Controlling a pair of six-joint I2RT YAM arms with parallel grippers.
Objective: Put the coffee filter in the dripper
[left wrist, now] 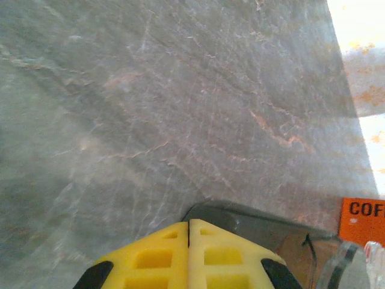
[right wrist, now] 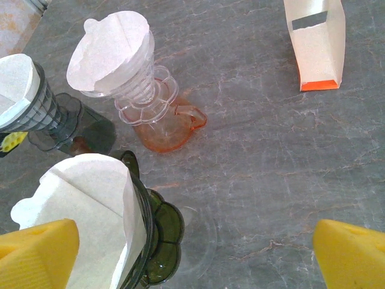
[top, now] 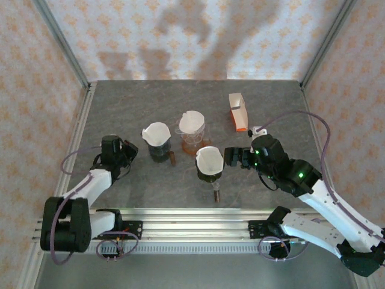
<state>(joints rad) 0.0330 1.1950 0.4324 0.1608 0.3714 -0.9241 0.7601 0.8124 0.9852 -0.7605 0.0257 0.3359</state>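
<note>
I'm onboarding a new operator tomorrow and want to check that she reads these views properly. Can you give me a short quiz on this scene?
1. True or false: the left gripper has its jaws open.
2. How many drippers hold a paper filter? A. one B. two C. three
3. Fill in: the filter box sits toward the far ____ side of the table.

Key:
1. False; the jaws are shut together.
2. C: the grey dripper, the clear dripper and the dark green dripper each hold one.
3. Right.
</note>
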